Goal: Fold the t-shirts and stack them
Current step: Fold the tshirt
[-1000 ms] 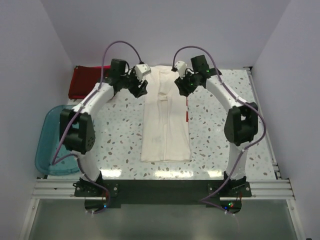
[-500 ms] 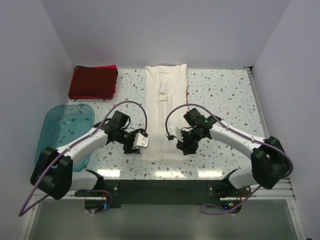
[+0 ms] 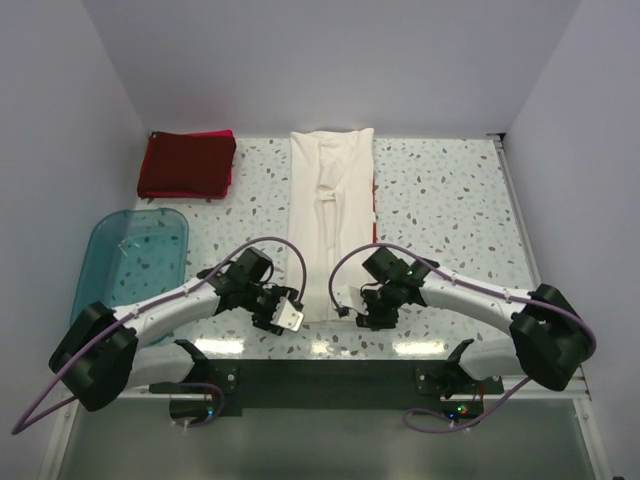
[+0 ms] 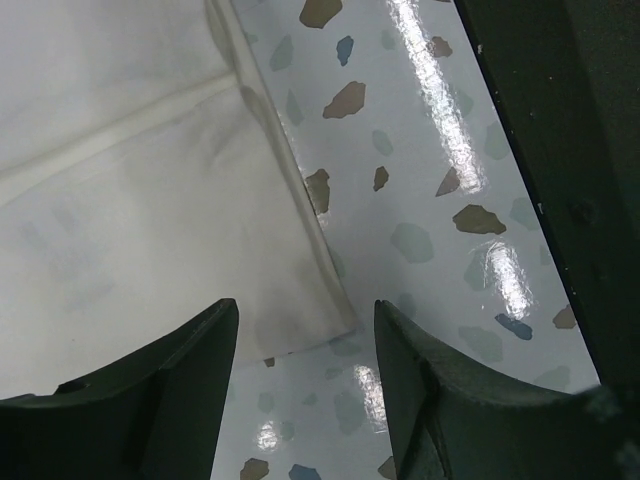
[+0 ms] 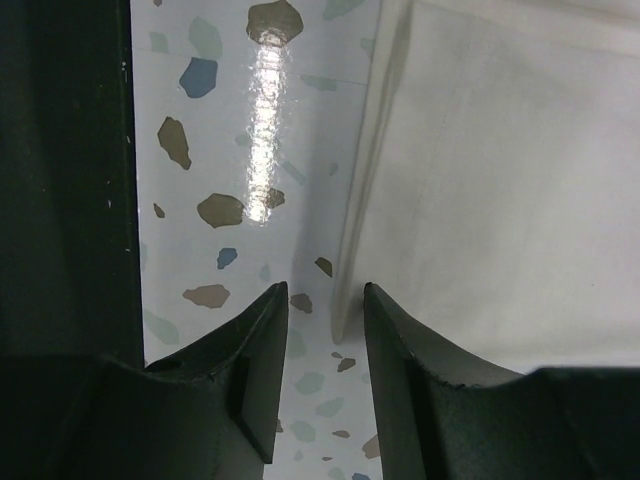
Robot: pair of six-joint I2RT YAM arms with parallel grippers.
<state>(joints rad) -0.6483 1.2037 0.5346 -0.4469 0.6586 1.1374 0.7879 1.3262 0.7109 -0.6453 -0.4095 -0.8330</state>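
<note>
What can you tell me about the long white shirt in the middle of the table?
It is a cream-white shirt of soft cloth, folded into a long narrow strip and lying flat on the speckled table. A crease runs down its middle, and a thin red sliver shows along its right edge. The left gripper and right gripper each hold open fingers either side of a near corner, not clamped on it.

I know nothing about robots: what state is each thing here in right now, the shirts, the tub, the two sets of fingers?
cream t-shirt: folded into a long strip, lying flat.
dark red t-shirt: folded, lying flat, far left.
teal tub: upright, empty.
left arm's fingers: open, astride the cream t-shirt's near left corner.
right arm's fingers: open, astride its near right corner.
</note>
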